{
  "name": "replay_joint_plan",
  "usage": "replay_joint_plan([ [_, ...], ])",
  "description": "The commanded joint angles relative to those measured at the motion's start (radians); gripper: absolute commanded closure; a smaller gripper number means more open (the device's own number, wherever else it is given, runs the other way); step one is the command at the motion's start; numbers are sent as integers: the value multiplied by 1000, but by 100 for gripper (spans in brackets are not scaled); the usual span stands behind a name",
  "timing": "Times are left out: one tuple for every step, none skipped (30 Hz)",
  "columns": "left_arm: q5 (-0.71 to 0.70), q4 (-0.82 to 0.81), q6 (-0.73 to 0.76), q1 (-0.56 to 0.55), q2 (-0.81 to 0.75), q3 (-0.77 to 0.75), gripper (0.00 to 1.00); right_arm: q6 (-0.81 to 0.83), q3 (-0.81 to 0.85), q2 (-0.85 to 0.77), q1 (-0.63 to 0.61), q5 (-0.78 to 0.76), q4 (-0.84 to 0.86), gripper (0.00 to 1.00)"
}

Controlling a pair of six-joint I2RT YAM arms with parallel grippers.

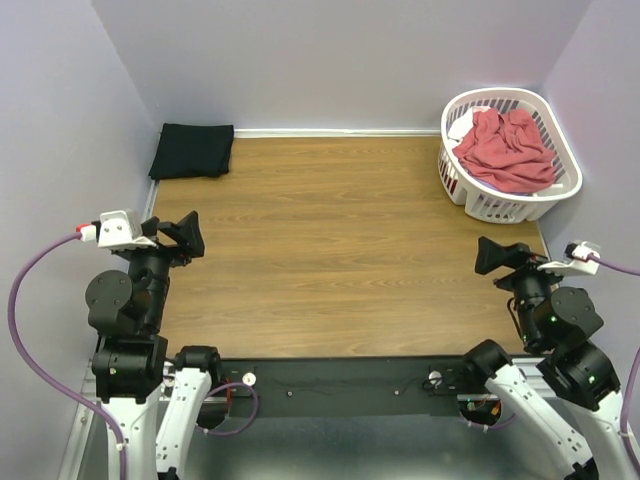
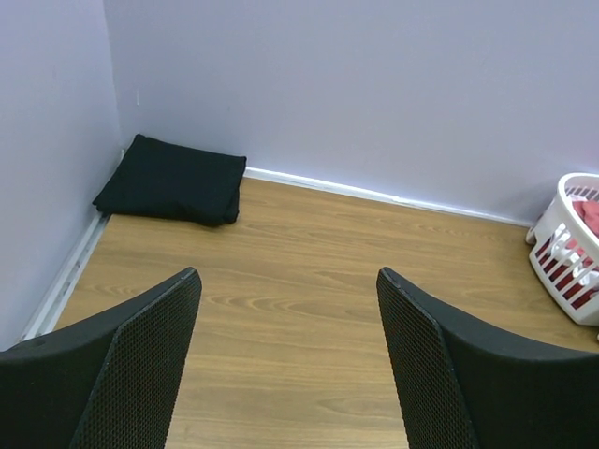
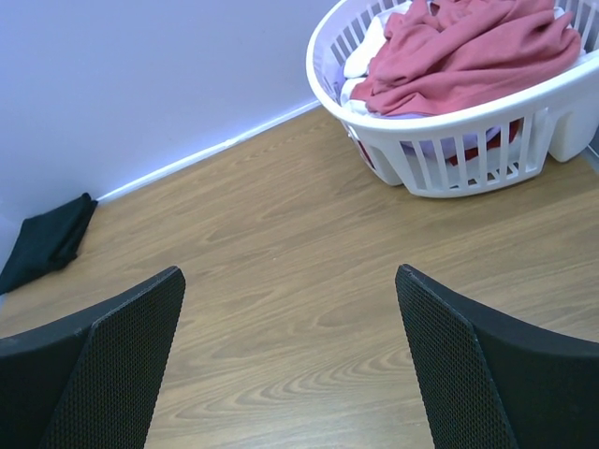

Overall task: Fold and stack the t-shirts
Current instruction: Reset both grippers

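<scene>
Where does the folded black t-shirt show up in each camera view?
Top external: black t-shirt in the far left table corner.
Left wrist: black t-shirt upper left, in the wall corner.
Right wrist: black t-shirt at the left edge, mid-height.
Shared landmark: white laundry basket, on the right in all three.

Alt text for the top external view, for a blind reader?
Folded black t-shirt on the table, far left corner; crumpled coral-red t-shirt in a white laundry basket far right. The left gripper and right gripper are open, empty.

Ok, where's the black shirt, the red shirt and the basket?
black shirt (image 1: pixel 191 151), top view, middle of its fold
red shirt (image 1: pixel 508 150), top view, crumpled middle
basket (image 1: pixel 500 208), top view, near slotted wall
</scene>
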State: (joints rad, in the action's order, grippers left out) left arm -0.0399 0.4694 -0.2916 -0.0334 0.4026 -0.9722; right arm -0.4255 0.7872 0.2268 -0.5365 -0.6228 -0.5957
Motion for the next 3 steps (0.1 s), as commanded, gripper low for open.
replay_joint_plan([
  [-14,6,11,-3,7,15,17,1,-6,22,0,-5,0,0],
  [-14,2,9,-3,10,17,18,-1,-6,22,0,-3,2,0],
  [-18,-8,5,-3,15,21,19,2,-6,29,0,-5,5,0],
])
